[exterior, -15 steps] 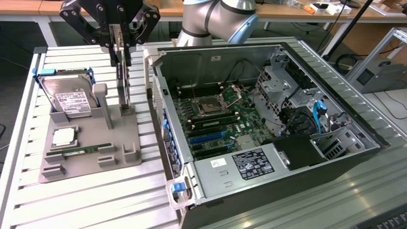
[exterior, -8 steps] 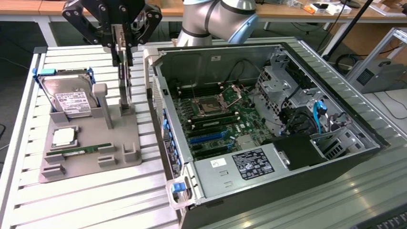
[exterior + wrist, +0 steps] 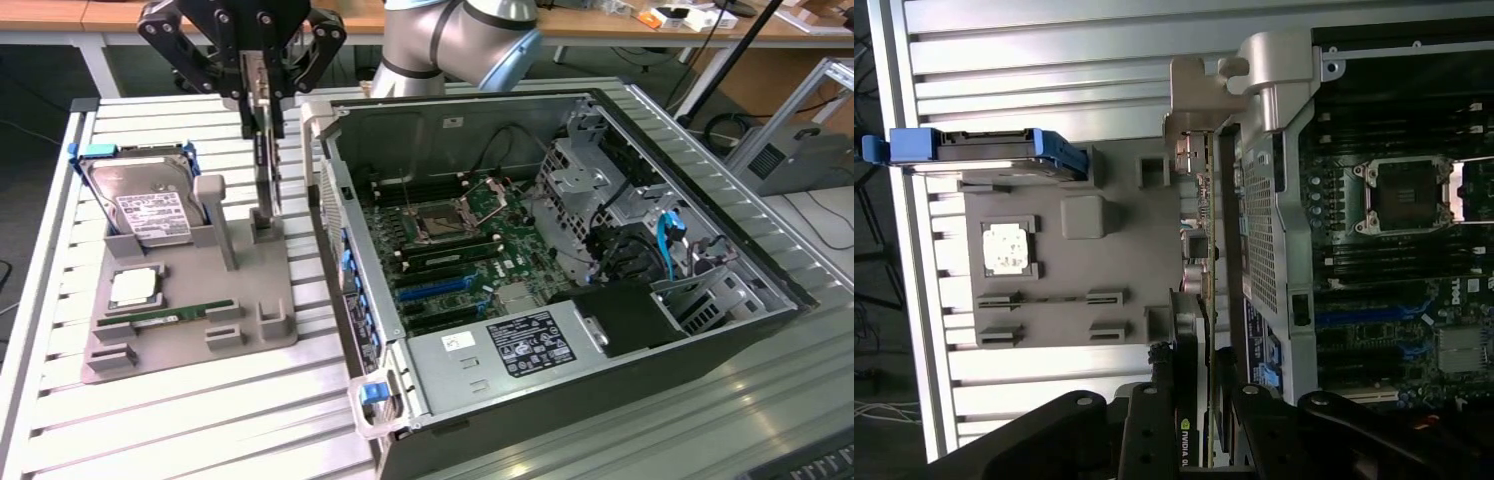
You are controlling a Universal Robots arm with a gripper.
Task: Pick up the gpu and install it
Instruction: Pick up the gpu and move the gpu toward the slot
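The gpu [image 3: 268, 165] is a thin dark card standing on edge over the grey fixture [image 3: 187, 340], just off the open computer case's [image 3: 534, 270] wall on the exterior view's left. My gripper [image 3: 263, 100] comes down from above and is shut on the card's upper part, one black finger on each face. The card's lower end sits at the fixture's upright holder [image 3: 267, 228]; I cannot tell whether it is clear of it. In the wrist view the gpu [image 3: 1199, 250] runs edge-on away from my gripper [image 3: 1201, 410], with its silver bracket [image 3: 1192, 100] at the far end.
On the fixture stand a silver hard drive [image 3: 150, 208] in a blue-handled frame, a processor chip [image 3: 134, 287] and a green memory stick [image 3: 180, 314]. The motherboard [image 3: 447, 240] lies inside the case with blue slots [image 3: 430, 290]. The slatted metal table [image 3: 200, 420] surrounds everything.
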